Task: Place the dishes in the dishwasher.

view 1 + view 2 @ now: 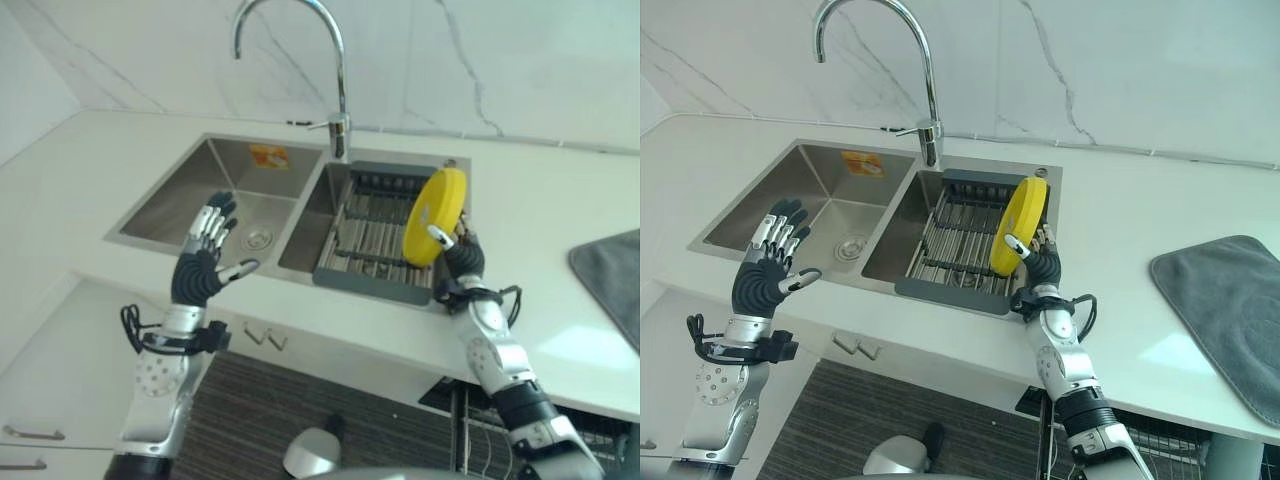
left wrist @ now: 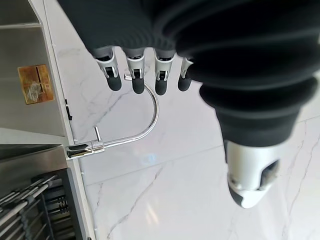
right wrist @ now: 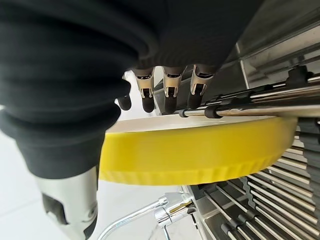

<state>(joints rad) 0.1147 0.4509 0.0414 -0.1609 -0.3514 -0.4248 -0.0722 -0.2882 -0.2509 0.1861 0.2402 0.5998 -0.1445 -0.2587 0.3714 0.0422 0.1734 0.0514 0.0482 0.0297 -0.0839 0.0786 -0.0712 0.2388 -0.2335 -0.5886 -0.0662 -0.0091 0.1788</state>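
Right hand (image 1: pixel 452 248): fingers and thumb open around yellow plate (image 1: pixel 434 215), which stands upright on edge in dish rack (image 1: pixel 372 240) in sink (image 1: pixel 215 195). Left hand (image 1: pixel 205 250): hovering spread, empty. Risk: plate slipping sideways, clattering against rack tines.

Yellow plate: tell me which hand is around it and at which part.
The right hand is open around the yellow plate at its rim, not gripping it yet, thumb in front, fingers behind. The left hand holds nothing.

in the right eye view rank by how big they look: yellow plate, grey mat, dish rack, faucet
1. dish rack
2. grey mat, cut off by the view's edge, so close to the rack in size
3. faucet, tall but thin
4. yellow plate, seen nearly edge-on
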